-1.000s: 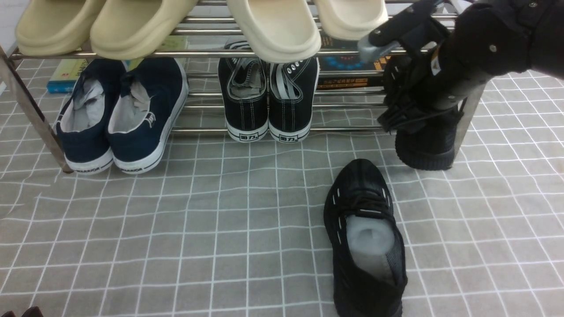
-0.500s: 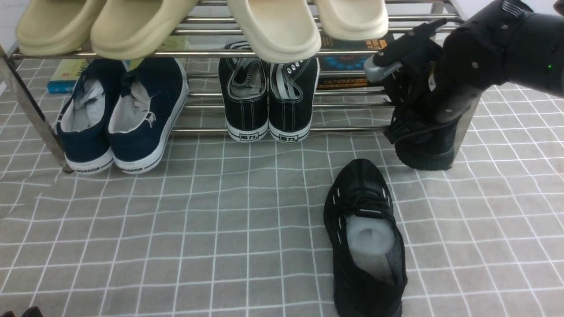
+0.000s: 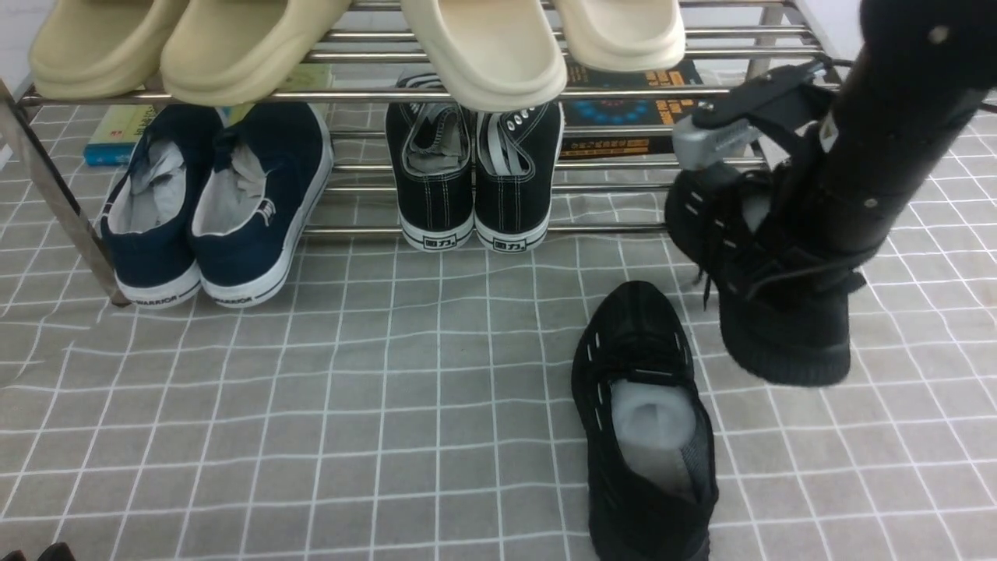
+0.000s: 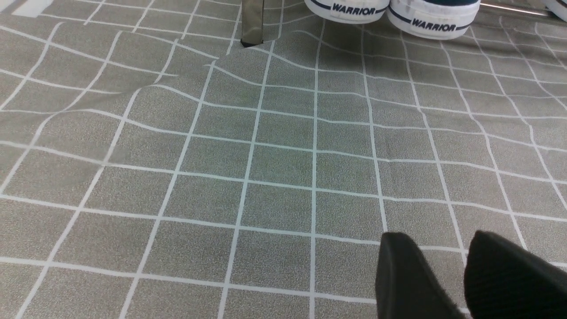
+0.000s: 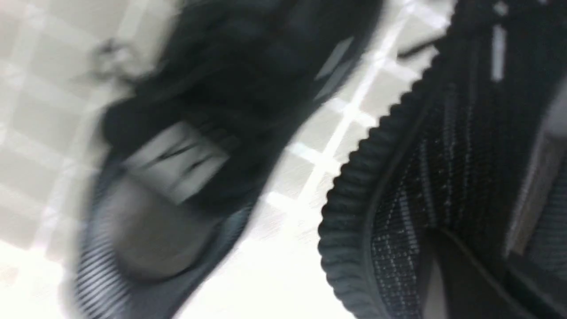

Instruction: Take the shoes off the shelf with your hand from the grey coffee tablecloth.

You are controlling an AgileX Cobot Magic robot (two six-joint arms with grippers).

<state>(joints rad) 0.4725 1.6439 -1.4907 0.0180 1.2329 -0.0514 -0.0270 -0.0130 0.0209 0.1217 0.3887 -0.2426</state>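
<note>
One black sneaker (image 3: pixel 646 421) lies toe-to-shelf (image 3: pixel 358 95) on tablecloth (image 3: pixel 311 389); second sneaker (image 3: pixel 787 335) just right, heel-down, clamped in right gripper (image 3: pixel 763 234).

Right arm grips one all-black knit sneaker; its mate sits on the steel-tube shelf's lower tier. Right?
No. Front view shows the mate lying on the grey white-grid tablecloth, in front of the steel-tube shelf, not on it. The black right arm does grip the other all-black knit sneaker.

one black shoe (image 3: pixel 642 421) lies on the cloth (image 3: pixel 311 405), its mate (image 3: pixel 779 335) apparently lifted.
</note>
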